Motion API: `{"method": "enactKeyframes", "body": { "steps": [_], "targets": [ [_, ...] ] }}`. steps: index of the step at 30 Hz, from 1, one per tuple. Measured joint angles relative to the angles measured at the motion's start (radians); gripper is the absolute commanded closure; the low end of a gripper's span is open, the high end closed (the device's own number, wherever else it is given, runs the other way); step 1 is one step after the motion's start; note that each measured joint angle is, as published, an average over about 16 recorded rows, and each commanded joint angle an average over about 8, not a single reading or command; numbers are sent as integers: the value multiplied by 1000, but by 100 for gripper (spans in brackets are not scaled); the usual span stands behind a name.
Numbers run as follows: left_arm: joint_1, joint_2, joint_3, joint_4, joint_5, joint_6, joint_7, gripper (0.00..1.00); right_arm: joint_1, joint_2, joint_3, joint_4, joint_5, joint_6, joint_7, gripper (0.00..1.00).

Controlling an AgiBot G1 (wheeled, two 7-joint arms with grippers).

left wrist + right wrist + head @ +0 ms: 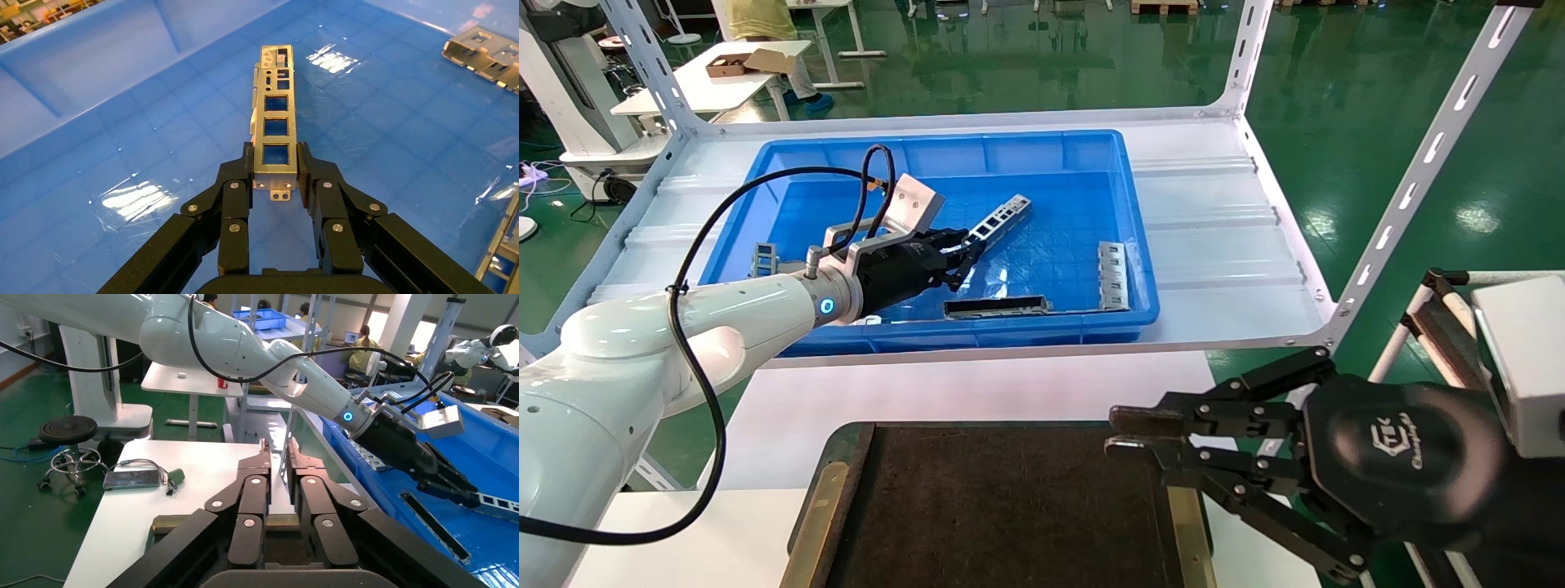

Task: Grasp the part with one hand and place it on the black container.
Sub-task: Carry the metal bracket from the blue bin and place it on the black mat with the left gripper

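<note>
The part is a slim silver bar with square windows, lying low in the blue bin. My left gripper is shut on its near end. In the left wrist view the two black fingers clamp the part on both sides, and my left gripper points along the bin floor. I cannot tell whether the part rests on the floor or hangs just above it. The black container lies at the front, with brass strips. My right gripper hovers at its right edge, empty, fingers nearly together.
A long black bar and flat grey plates also lie in the bin. The bin sits on a white shelf with perforated uprights. The white table holds the container.
</note>
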Motion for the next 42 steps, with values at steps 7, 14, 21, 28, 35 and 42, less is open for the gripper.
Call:
{"method": "enactKeyframes", "body": {
  "steps": [7, 14, 21, 28, 35, 42],
  "targets": [
    [-19, -11, -5, -8, -24, 44, -8, 100, 0, 0, 0, 0, 0, 0, 0, 100],
    [-39, -56, -22, -25, -64, 219, -12, 100, 0, 0, -1, 0, 1, 0, 0, 100],
    [-45, -136, -40, -43, -108, 508, -24, 100, 0, 1, -1, 0, 1, 1, -1, 100],
    [-19, -224, -51, -66, -141, 769, -58, 100, 0, 1, -2, 0, 1, 1, -1, 100],
    [70, -306, -54, -150, -176, 902, -121, 100, 0, 1, -2, 0, 2, 1, -1, 100],
    [261, -415, -48, -389, -258, 942, -228, 100, 1, 1, -3, 0, 2, 1, -1, 100]
  ]
}}
